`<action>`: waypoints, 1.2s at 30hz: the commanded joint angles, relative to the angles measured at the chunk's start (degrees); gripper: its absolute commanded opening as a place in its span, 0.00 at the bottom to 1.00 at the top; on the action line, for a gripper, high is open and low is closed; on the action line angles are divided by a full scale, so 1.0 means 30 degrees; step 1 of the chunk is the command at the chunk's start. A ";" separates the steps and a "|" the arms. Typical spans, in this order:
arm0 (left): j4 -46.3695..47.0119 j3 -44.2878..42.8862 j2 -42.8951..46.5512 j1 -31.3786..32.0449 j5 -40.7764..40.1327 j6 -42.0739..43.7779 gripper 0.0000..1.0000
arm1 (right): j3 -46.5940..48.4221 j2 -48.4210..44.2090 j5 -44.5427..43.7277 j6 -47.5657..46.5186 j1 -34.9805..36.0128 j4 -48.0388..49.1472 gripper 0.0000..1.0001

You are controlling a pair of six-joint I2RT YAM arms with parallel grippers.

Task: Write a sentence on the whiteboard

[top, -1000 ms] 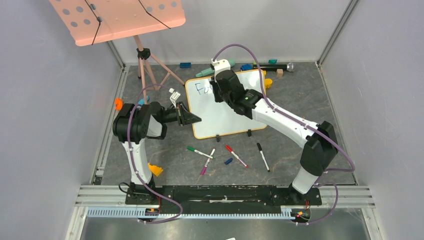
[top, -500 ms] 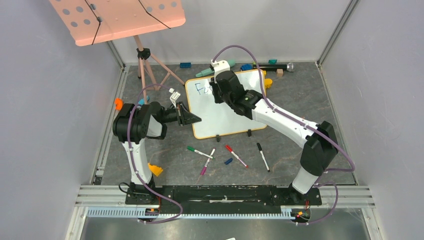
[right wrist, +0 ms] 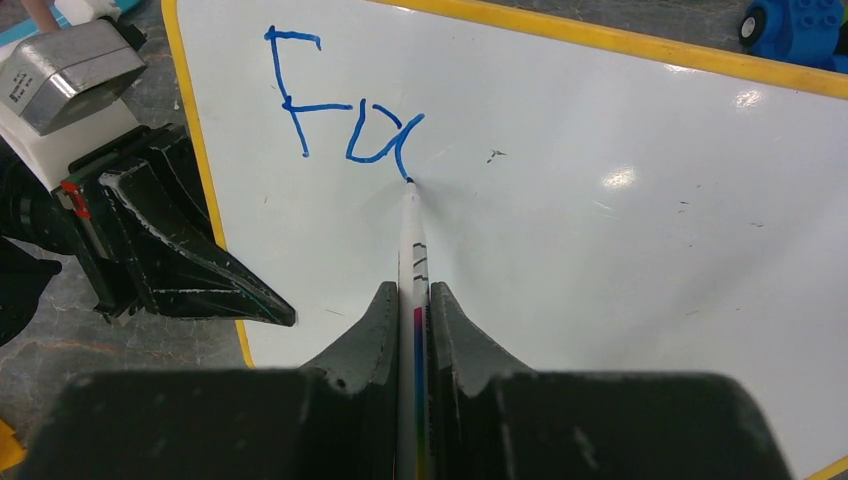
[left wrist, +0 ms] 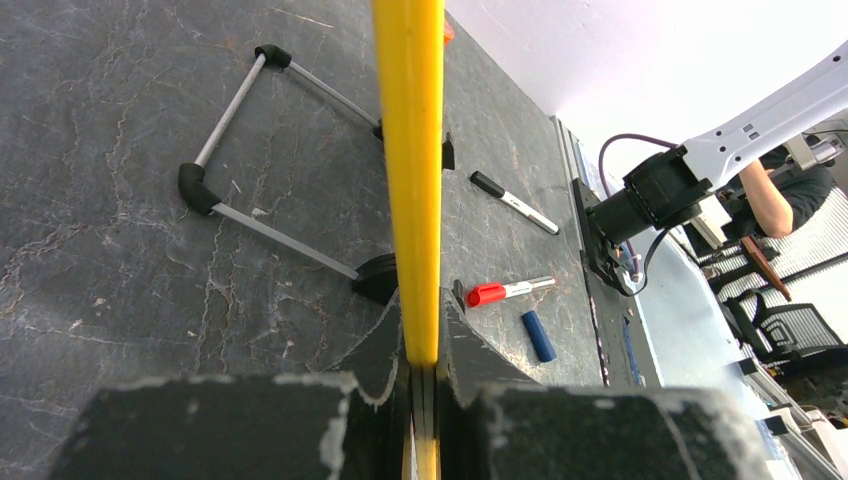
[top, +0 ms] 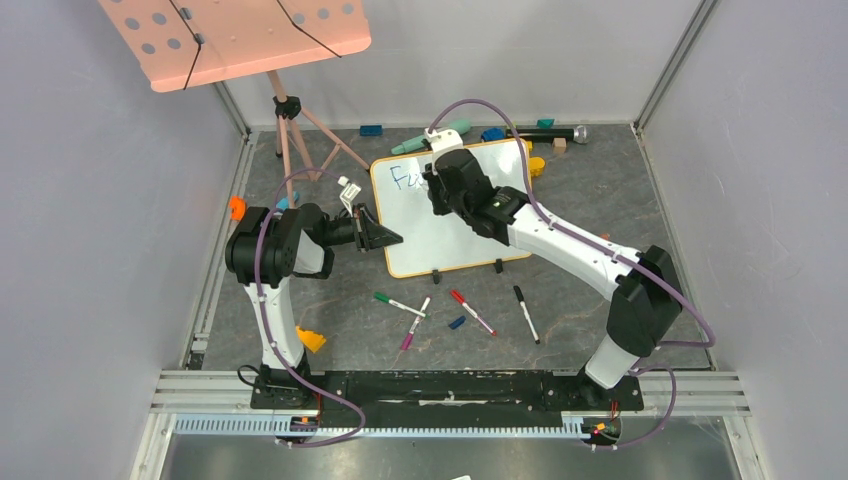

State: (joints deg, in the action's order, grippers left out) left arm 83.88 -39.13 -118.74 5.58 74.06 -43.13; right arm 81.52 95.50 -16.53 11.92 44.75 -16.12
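The whiteboard (top: 452, 238), white with a yellow frame, stands tilted on its black clip feet mid-table. My left gripper (top: 388, 239) is shut on its left edge; the left wrist view shows the yellow frame (left wrist: 410, 150) pinched between the jaws of that gripper (left wrist: 421, 312). My right gripper (right wrist: 412, 292) is shut on a white marker (right wrist: 411, 235), whose blue tip touches the board (right wrist: 620, 260). The sentence (right wrist: 340, 110) stands as blue letters "Fa" at the board's top left, also visible from above (top: 404, 178). The right wrist (top: 462, 180) hides its fingers there.
A pink music stand (top: 240, 35) on a tripod (top: 300, 140) is at the back left. Green (top: 398, 304), pink (top: 415, 322), red (top: 472, 312) and black (top: 526, 314) markers and a blue cap (top: 456, 322) lie before the board. Toys (top: 500, 132) line the back wall.
My right gripper has shifted slightly down the board with the marker. The left arm and the board have not moved.
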 commanded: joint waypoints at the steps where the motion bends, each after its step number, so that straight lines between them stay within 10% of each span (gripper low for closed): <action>1: 0.1778 0.0008 0.0368 0.0160 0.1201 0.2115 0.02 | 0.0162 -0.0707 -0.0379 -0.0067 -0.0153 -0.0045 0.00; 36: 0.1792 -0.0004 0.0370 0.0160 0.1210 0.2109 0.02 | 0.2883 0.0785 -0.1109 -0.1064 -0.0738 0.0139 0.00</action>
State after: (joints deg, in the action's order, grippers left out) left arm 84.09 -39.13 -118.76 5.61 74.22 -43.13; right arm 87.35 96.86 -19.55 9.41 42.83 -16.86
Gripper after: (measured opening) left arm 0.100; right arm 0.124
